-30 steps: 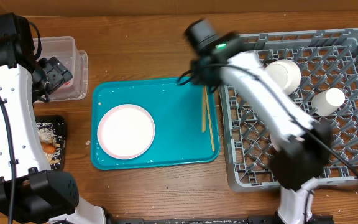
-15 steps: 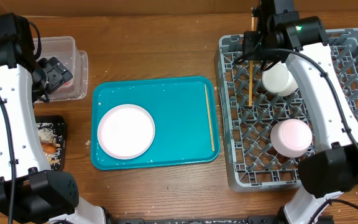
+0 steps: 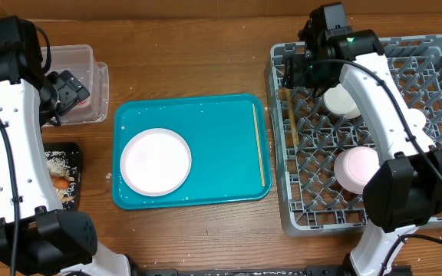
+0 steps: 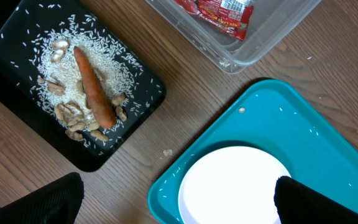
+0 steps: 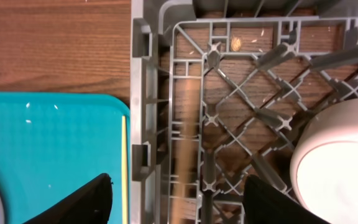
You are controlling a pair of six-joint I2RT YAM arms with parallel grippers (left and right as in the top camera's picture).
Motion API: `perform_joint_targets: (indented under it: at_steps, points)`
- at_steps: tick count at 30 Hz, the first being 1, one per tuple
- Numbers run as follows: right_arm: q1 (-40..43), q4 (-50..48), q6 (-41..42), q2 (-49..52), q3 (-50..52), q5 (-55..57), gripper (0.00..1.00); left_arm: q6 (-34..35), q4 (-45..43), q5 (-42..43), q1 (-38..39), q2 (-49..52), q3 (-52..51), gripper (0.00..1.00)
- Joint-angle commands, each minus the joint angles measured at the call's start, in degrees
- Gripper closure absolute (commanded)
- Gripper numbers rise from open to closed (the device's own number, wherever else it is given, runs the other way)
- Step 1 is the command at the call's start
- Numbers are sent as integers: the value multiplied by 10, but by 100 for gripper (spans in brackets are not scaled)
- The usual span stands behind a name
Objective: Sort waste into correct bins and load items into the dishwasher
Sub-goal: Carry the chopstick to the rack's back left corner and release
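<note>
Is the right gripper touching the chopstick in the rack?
Apart. Right wrist view: the chopstick shows blurred over the dish rack, with clear gaps on both sides between it and the open right gripper.

Chopstick (image 5: 185, 146) — a blurred streak

A robotics lab bench staged as a kitchen: wooden worktop (image 3: 190, 61), grey dish rack (image 3: 313, 201), teal serving tray (image 3: 221, 146), white robot arm (image 3: 10, 153).
</note>
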State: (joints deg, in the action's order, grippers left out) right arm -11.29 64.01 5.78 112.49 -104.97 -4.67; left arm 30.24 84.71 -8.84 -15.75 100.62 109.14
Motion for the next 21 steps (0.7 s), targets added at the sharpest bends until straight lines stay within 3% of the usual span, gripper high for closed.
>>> perform_joint_targets:
  at_steps: [1, 7, 14, 18, 21]
  points:
    - [0, 9, 20, -10, -3, -6, 29, -2, 1, -2, 0, -9, 8, 0]
    - [0, 41, 52, -48, -18, -13, 28, -2, 1, -2, 0, -9, 8, 0]
    - [-25, 81, 67, -90, -18, -115, 25, -2, 1, -2, 0, -9, 8, 0]
    - [-75, 83, 82, -89, -9, -106, 26, -2, 1, -2, 0, -9, 8, 0]
    - [-128, 60, 130, -89, 13, -34, 23, -2, 1, -2, 0, -9, 8, 0]
